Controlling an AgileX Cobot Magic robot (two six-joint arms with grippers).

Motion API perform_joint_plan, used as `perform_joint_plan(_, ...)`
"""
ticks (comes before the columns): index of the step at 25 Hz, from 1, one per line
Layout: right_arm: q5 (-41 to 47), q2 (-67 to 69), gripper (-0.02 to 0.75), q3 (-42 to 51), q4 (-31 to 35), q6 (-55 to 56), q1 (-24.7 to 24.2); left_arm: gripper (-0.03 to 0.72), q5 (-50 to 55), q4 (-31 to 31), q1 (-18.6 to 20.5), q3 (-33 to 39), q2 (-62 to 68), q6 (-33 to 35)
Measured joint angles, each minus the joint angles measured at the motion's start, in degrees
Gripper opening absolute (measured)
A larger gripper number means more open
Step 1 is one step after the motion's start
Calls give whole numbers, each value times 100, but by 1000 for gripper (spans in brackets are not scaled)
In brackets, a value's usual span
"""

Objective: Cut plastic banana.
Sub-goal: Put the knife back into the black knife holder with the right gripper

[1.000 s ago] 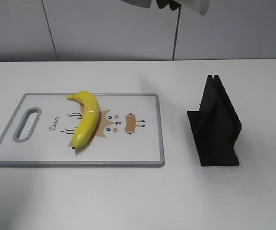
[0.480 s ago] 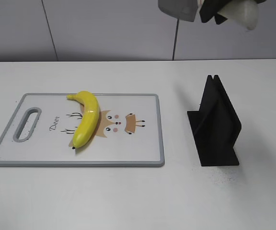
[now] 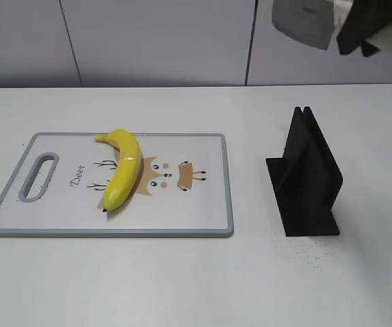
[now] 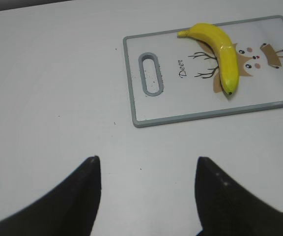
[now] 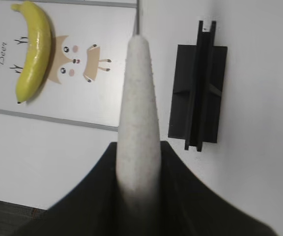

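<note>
Plastic banana [image 3: 122, 169] lies on cutting board [image 3: 196, 221], black stand [image 3: 306, 176] apart.

Bright, even light, soft shadows; the right pincer [image 3: 359, 27] is motion-blurred.

The exterior view looks slantwise down across the desk [image 3: 182, 286]; both wrist views look down from high, sharing the board [image 4: 259, 101].

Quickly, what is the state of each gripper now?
Left gripper: open, empty.
Right gripper: shut on the knife handle.
</note>
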Motion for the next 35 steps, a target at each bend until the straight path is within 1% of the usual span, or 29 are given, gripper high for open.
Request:
perform_joint_plan(5,-17,-466,183,575,-283,223,0,592,156,-24,0,388,-810,0)
perform_joint_plan(9,-87,-830,183,976,-415,360,0,592,205,-48,0,726,-1218,0)
perform_joint_plan(14,-175,-1040,183,1431,-453,437,0,592,200,-59,0,838,-1330,0)
perform_joint_plan(18,-435,-1079,183,1702,-459,456,0,592,58,-59,0,880,-1337,0)
perform_joint_plan(22,-754,-1079,183,1858,-466,464,0,592,-78,-53,0,901,-1349,0)
perform_joint_plan(28,-1051,-1079,183,1904,-503,469,0,592,-96,-48,-254,901,-1354,0)
perform_joint_plan(33,-1116,-1079,183,1906,-587,470,0,592,-119,-61,-205,904,-1354,0)
perform_joint_plan(35,-1207,-1073,183,1906,-600,470,0,592,-297,-67,-182,945,-1354,0)
